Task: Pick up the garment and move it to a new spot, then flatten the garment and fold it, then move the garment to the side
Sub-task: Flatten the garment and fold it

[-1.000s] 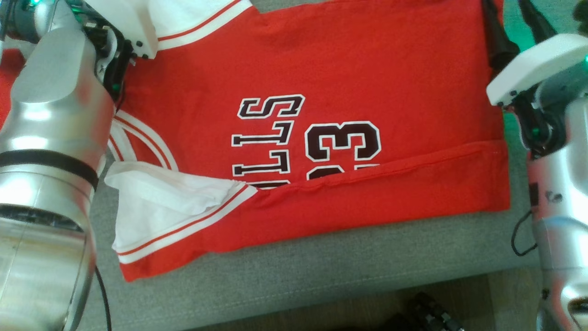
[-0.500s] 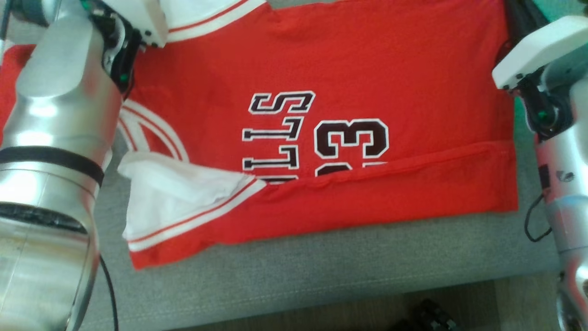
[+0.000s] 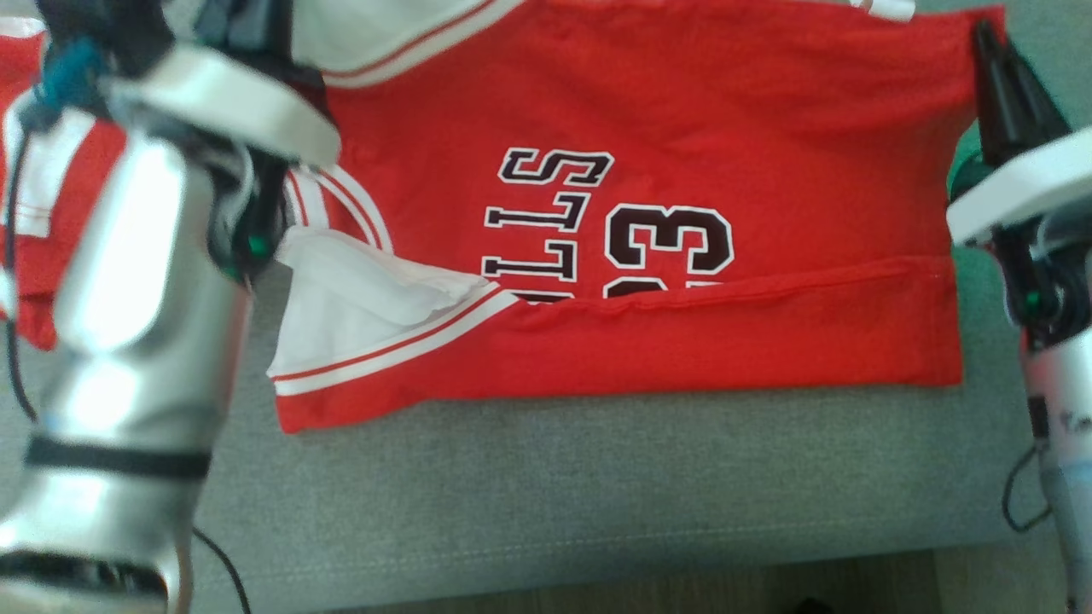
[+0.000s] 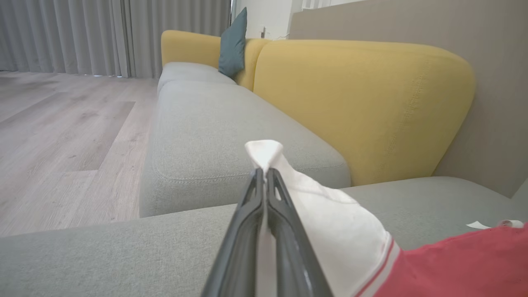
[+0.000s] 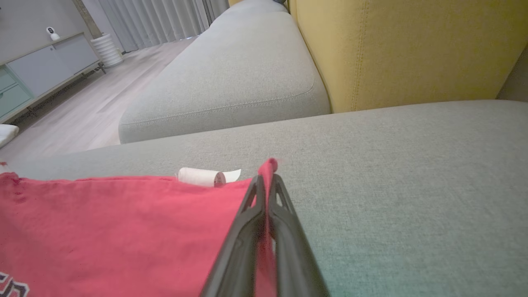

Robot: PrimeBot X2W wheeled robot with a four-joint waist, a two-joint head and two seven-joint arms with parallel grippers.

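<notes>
Head view: the grey sofa seat (image 3: 597,512) fills the lower frame. The red garment (image 3: 682,111) lies spread across it, its near edge folded over the lettering. At upper left, the left tool (image 4: 264,173) is pressed together on the white sleeve (image 4: 330,214). The right tool (image 5: 266,178), spread a second ago, now pinches the garment's upper-right corner. Both far corners appear secured for the next fold.

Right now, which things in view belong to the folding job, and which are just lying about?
Job: red jersey; left end effector, shut on its white sleeve; right end effector, shut on its red corner; grey sofa seat under it.
Lying about: teal cushion; yellow backrest; pale cabinet.
</notes>
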